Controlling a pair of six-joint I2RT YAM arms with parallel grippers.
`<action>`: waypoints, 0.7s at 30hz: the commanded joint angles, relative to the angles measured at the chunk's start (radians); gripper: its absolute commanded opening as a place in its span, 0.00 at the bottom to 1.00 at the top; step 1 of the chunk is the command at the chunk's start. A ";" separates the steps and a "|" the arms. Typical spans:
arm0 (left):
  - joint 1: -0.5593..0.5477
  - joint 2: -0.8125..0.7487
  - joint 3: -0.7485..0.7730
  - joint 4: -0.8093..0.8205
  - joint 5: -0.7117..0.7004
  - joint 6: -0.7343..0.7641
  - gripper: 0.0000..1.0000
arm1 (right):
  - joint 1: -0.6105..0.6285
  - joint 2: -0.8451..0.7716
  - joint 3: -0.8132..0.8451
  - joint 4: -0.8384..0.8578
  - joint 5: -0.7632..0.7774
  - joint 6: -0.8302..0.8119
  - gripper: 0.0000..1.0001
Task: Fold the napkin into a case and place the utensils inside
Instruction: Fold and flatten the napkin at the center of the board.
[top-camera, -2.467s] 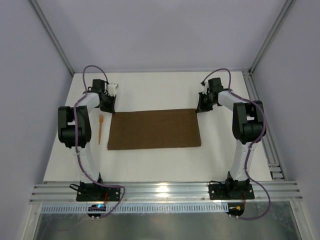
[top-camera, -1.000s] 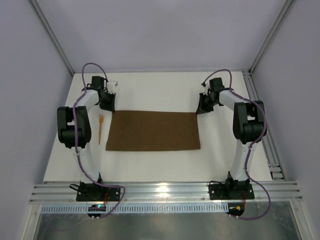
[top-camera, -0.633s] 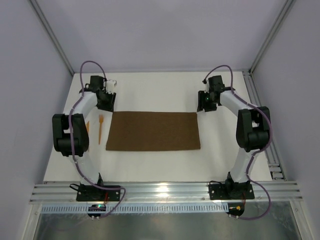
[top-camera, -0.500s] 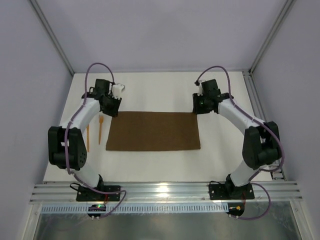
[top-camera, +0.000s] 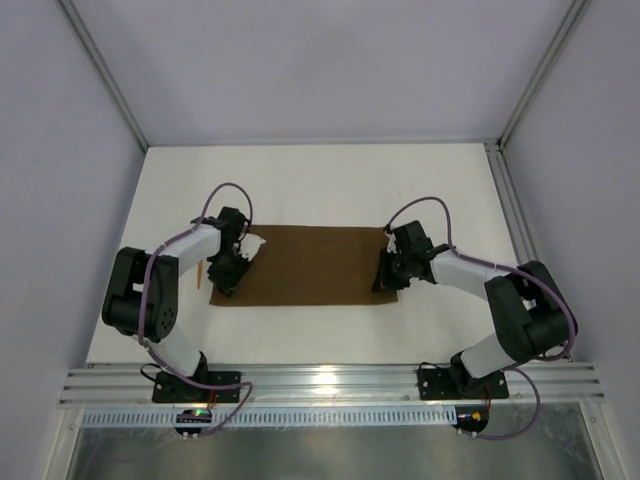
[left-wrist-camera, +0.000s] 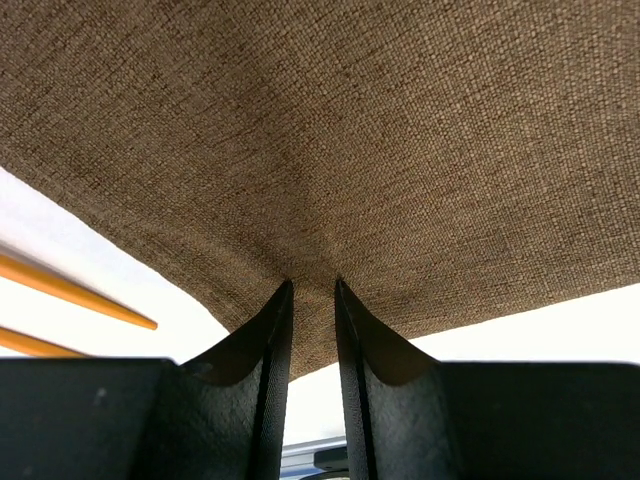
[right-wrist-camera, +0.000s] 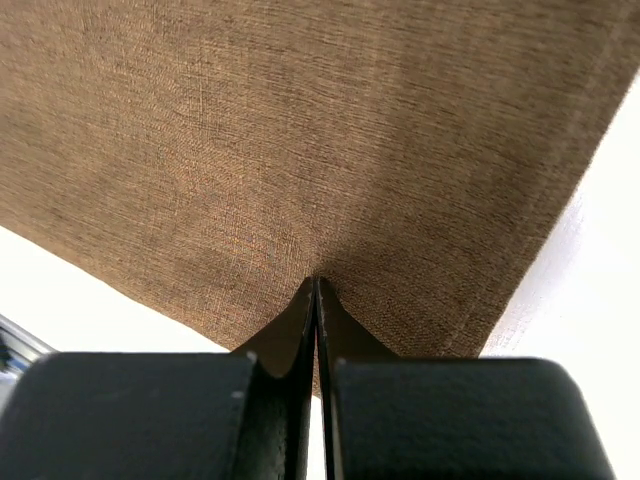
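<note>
The dark brown napkin (top-camera: 310, 265) lies flat as a wide rectangle on the white table. My left gripper (top-camera: 226, 272) presses down on its near left corner. In the left wrist view (left-wrist-camera: 312, 282) the jaws stand a narrow gap apart, with cloth (left-wrist-camera: 350, 130) puckering toward the tips. My right gripper (top-camera: 385, 275) is on the near right corner. Its jaws are closed tight, tips (right-wrist-camera: 316, 280) on the cloth (right-wrist-camera: 300, 130). Two orange-tan utensil handles (left-wrist-camera: 70, 285) lie just left of the napkin; my left arm partly hides them in the top view.
Aluminium rails (top-camera: 330, 380) run along the near table edge by the arm bases. Grey walls and frame posts (top-camera: 100, 80) close in the sides and back. White table (top-camera: 320, 185) shows beyond the napkin.
Both arms have swung from the napkin's far corners to its near corners and now rest on the cloth. The napkin has shifted slightly toward the near table edge.
</note>
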 joint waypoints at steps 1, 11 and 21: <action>0.005 0.036 -0.044 0.078 -0.085 0.011 0.25 | -0.024 0.010 -0.091 0.019 0.073 0.049 0.03; 0.005 -0.185 -0.010 -0.007 0.146 0.037 0.38 | -0.053 -0.228 0.030 -0.229 0.275 -0.072 0.03; 0.020 -0.199 -0.076 -0.003 0.026 0.016 0.36 | 0.339 0.023 0.216 0.279 -0.012 0.135 0.03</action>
